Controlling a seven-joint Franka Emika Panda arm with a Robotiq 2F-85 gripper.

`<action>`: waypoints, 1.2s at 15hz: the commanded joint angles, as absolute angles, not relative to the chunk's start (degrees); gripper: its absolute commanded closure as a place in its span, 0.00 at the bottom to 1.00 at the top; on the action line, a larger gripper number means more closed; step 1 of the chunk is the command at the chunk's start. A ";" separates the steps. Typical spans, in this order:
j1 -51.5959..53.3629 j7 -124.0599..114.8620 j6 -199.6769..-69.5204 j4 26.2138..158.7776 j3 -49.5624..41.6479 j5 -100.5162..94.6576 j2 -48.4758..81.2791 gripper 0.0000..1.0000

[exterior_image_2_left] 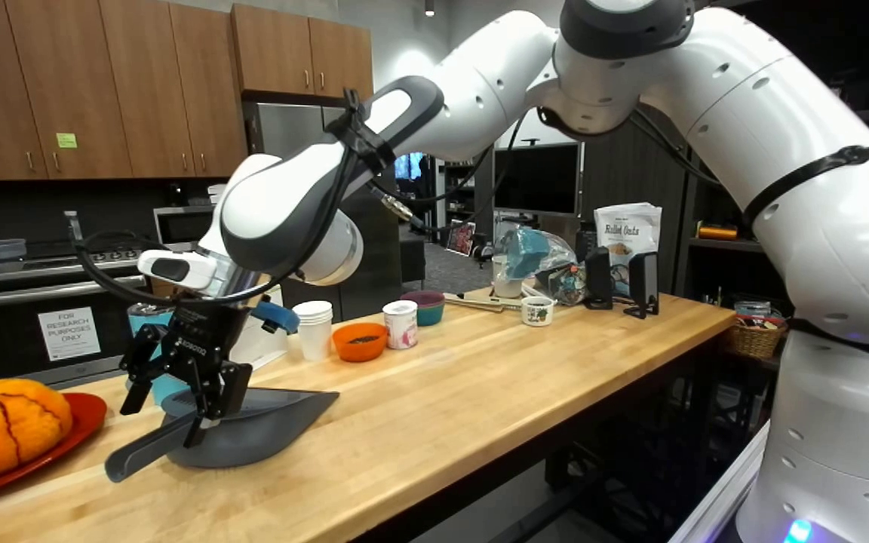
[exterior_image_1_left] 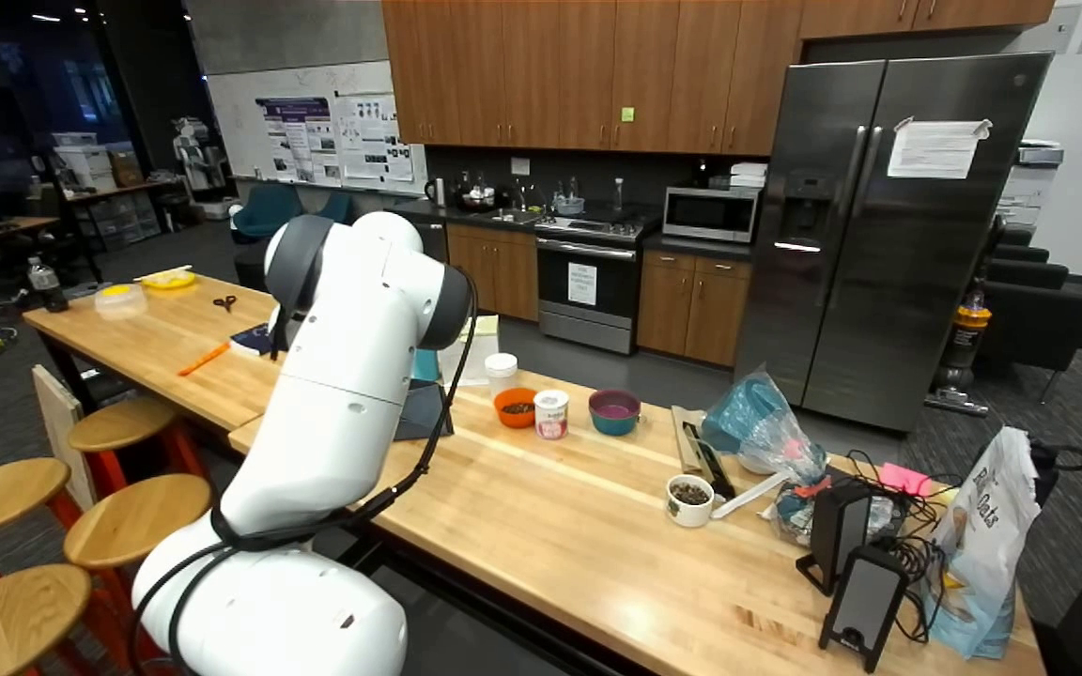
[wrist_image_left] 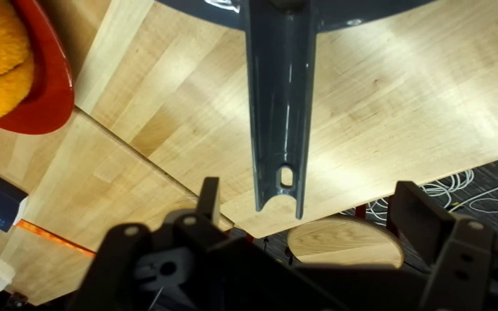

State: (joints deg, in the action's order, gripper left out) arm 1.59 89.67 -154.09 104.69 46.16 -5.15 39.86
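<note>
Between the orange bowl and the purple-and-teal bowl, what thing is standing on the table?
A white-and-pink tub stands between the orange bowl and the purple-and-teal bowl; both exterior views show it.

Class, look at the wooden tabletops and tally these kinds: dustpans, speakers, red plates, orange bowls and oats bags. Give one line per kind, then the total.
Dustpan: 1
Speakers: 2
Red plate: 1
Orange bowl: 1
Oats bag: 1
Total: 6
</note>
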 commanded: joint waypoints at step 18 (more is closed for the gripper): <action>3.38 92.10 -156.37 103.79 43.89 -3.13 39.69 0.69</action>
